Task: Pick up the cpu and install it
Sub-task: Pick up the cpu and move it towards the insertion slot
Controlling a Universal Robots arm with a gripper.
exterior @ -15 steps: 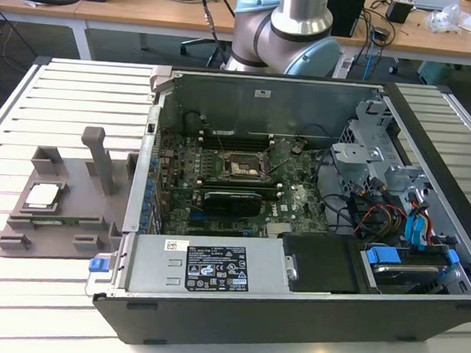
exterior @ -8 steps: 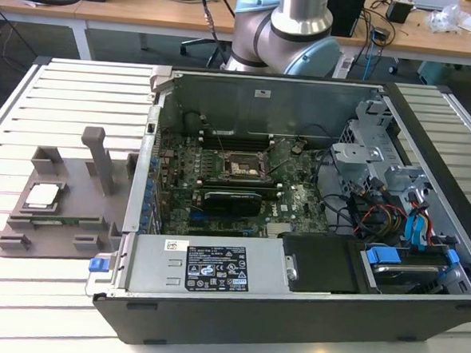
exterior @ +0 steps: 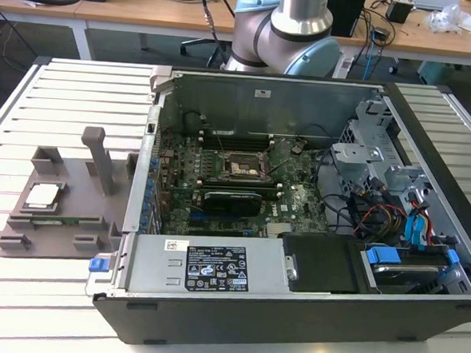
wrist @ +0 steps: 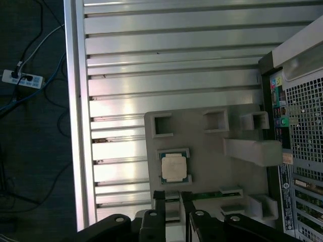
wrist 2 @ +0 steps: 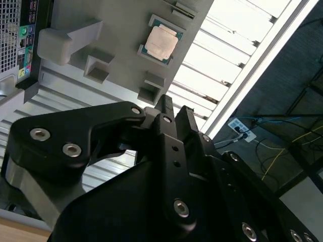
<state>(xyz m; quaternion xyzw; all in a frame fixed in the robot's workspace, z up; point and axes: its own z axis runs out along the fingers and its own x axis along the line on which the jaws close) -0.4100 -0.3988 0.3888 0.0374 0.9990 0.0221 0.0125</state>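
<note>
Exterior view: an open desktop computer case point(exterior: 137, 218) lies on a slatted aluminium table point(exterior: 21, 283). A dark printed label point(exterior: 215, 268) and a small white sticker point(exterior: 176, 245) sit on its panel at lower centre of the frame; their print is too small to read. At the frame's left, the cpu point(exterior: 42, 195) lies flat in a recess of a grey fixture block point(exterior: 76, 175), well apart from the motherboard socket point(exterior: 238, 167). In both wrist views the cpu shows a silvery square lid with a thin green rim. The gripper point(wrist: 173, 194), fingertips drawn close together and empty, hovers near the fixture block, apart from the cpu.
</note>
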